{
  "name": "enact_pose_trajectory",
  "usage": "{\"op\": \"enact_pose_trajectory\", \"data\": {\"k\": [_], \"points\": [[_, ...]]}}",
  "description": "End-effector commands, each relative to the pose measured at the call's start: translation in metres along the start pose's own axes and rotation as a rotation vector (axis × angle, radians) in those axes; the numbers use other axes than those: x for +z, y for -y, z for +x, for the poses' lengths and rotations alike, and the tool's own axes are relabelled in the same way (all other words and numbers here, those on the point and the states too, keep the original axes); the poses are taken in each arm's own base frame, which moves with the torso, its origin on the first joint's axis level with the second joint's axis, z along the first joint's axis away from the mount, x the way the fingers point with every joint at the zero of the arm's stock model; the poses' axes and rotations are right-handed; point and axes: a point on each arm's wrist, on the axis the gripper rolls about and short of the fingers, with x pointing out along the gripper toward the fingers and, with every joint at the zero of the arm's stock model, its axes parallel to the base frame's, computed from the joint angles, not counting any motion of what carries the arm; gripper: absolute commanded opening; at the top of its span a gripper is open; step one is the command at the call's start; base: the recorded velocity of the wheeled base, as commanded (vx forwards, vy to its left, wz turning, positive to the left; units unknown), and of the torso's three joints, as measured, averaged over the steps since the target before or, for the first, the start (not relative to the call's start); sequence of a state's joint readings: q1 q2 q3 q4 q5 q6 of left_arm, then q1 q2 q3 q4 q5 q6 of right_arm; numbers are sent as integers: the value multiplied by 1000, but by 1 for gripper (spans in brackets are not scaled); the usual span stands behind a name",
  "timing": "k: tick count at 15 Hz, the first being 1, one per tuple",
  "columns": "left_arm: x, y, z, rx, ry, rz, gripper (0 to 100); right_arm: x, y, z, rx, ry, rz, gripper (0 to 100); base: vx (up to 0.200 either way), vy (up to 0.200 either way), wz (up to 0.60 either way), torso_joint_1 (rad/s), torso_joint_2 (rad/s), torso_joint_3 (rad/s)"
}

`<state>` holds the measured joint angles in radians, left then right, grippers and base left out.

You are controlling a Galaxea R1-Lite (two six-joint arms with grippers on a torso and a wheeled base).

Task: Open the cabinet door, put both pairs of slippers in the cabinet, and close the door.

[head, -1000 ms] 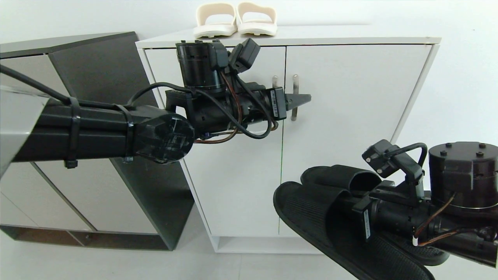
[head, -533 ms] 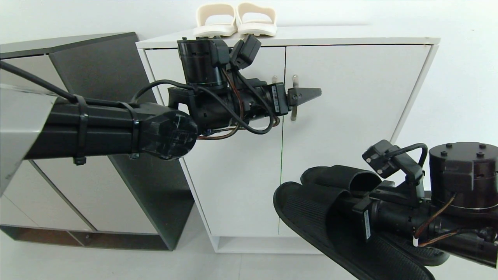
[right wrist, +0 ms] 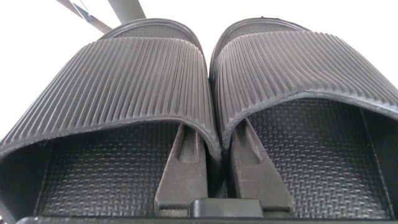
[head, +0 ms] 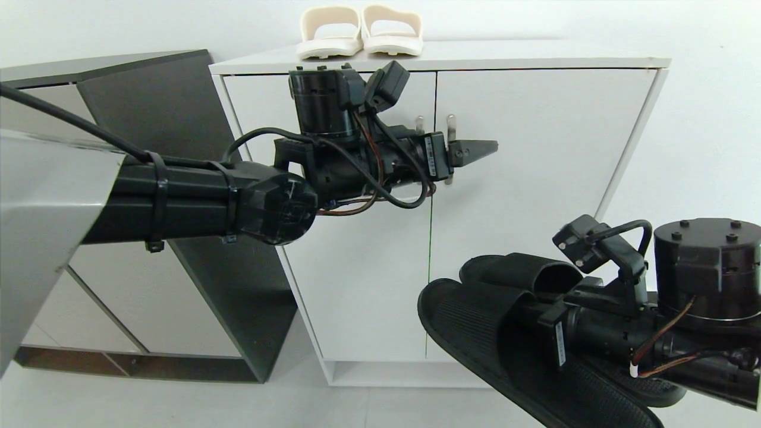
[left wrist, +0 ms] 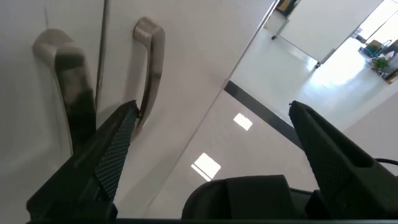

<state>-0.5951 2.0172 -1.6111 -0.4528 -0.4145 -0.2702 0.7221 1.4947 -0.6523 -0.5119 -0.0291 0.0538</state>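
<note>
A white cabinet [head: 535, 148] stands with both doors closed, its two metal handles [head: 450, 123] side by side at the centre seam. My left gripper [head: 484, 147] hovers open in front of the handles; in the left wrist view the left gripper [left wrist: 211, 109] has one finger [left wrist: 102, 165] right beside the two handles [left wrist: 149, 68]. A pair of beige slippers [head: 359, 30] lies on the cabinet top. Low at the right, my right gripper [right wrist: 217, 149] is shut on a pair of black slippers [head: 493, 315], its fingers [right wrist: 180, 168] under the straps [right wrist: 124, 81].
A dark grey cabinet [head: 148, 107] with pale door panels stands against the white cabinet's left side. Pale floor [head: 178, 404] runs in front of both. A white wall rises behind.
My left arm has moved to the right, carrying its gripper across the handles toward the right door. The right arm and the black slippers have kept still.
</note>
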Motion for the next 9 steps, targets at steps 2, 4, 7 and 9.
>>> {"op": "enact_pose_trajectory", "data": {"k": [2,4,7,9], "points": [[0,-3,6,0,8,4,100,-1,0,1,0,-7,0,0,0,0,0,0,0,0],[1,-5,11,-3,18,6,0,-3,0,1,0,-12,-1,0,0,0,0,0,0,0],[-4,-5,15,-9,9,-1,0,-3,0,1,0,-12,-1,0,0,0,0,0,0,0],[-4,-3,15,-13,6,-2,0,-4,0,1,-1,-18,-2,0,0,0,0,0,0,0]]}}
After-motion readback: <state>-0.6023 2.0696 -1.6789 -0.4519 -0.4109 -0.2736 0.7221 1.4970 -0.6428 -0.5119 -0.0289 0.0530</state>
